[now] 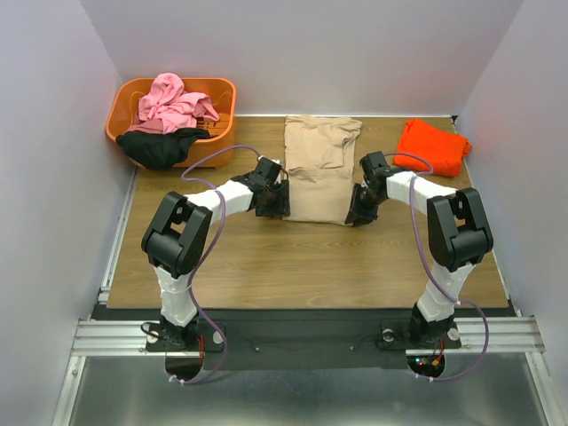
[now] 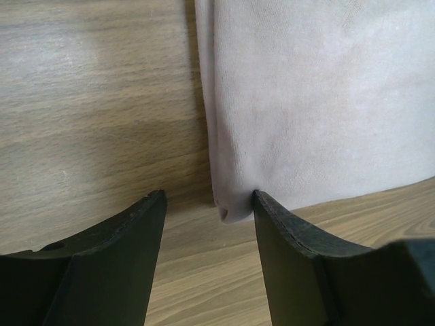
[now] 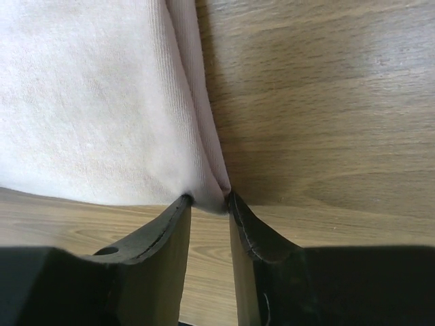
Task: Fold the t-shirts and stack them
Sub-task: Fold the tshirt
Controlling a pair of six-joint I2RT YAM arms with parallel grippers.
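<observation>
Tan t-shirt (image 1: 318,169), folded into a long strip, lies in the middle of the desk (image 1: 311,266). The right end effector (image 3: 208,198) is closing around its near right corner. The left end effector (image 2: 209,197) stands wide open around the near left corner, gripping nothing. Lifting with only the right one closed would likely drag one side only, skewing the fold, and that thin pinch could slip.

Left gripper (image 2: 209,198) spread, right gripper (image 3: 208,198) still closing
</observation>
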